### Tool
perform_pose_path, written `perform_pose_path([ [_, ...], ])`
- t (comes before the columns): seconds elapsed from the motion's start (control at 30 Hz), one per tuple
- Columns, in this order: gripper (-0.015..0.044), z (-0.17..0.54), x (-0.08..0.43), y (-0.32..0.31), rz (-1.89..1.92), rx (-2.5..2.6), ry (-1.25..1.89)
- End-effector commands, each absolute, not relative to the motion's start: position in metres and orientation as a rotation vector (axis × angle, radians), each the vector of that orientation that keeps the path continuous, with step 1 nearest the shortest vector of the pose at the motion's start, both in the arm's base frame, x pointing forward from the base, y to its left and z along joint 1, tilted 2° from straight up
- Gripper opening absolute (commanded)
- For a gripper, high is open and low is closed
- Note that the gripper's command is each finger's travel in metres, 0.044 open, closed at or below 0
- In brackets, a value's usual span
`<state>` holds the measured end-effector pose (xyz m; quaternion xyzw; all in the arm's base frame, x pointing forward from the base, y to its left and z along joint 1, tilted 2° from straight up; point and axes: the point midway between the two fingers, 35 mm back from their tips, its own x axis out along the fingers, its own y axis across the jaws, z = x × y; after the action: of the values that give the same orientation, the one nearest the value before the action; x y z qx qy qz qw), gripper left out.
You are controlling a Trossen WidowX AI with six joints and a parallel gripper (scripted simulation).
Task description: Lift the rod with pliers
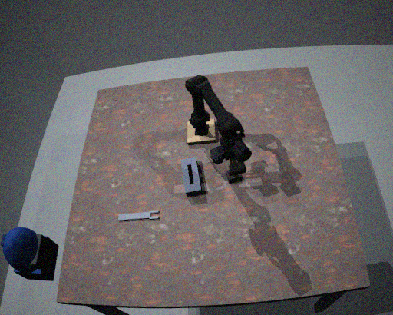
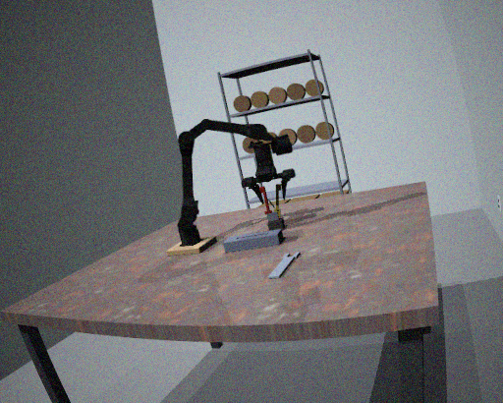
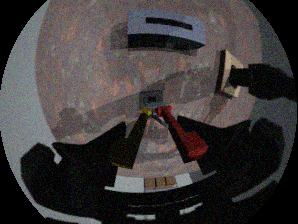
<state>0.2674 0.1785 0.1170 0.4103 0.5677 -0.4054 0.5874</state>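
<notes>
In the exterior view, the jaws of the gripper (image 1: 232, 169) (image 2: 273, 200) (image 3: 152, 122) are spread wide and directed downward, with nothing pinched between them. The locking pliers' red handle (image 2: 265, 200) (image 3: 189, 144) and yellow handle (image 2: 278, 201) (image 3: 134, 146) are seen between the gripper's two fingers, one toward each finger, splayed apart at their upper ends. The lower part of the pliers is set in the small dark holster (image 2: 275, 221) (image 3: 144, 95), which is placed behind the slotted block (image 1: 186, 179) (image 2: 253, 241) (image 3: 165, 38) in this view. By the top view, the gripper is located just to the right of that block, above the table. The block is pierced by a long, narrow dark channel (image 1: 190, 174) (image 3: 169, 23) along its upper face; the rod cannot be made out inside it.

Farther out, a flat grey bar with a forked end (image 1: 134, 216) (image 2: 282, 267) is laid below and left of the block in the top view, well apart from it. The arm's pale base plate (image 1: 192, 140) (image 2: 178, 251) is placed above the block there. All are supported by the mottled table (image 1: 148, 265) (image 2: 145, 290). Beyond the block in the exterior view, round wooden pieces are held on a tall shelf rack (image 2: 270, 66).
</notes>
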Motion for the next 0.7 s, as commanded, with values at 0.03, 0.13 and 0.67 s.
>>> perform_pose_path([
  [0.03, 0.0357, 0.1167, 0.2677, 0.1785, -0.946, 0.958, 1.321],
  [0.13, 0.0353, 0.1167, 0.2677, 0.1785, -0.946, 0.958, 1.321],
  [0.67, 0.0325, 0.1167, 0.2677, 0.1785, -0.946, 0.958, 1.321],
])
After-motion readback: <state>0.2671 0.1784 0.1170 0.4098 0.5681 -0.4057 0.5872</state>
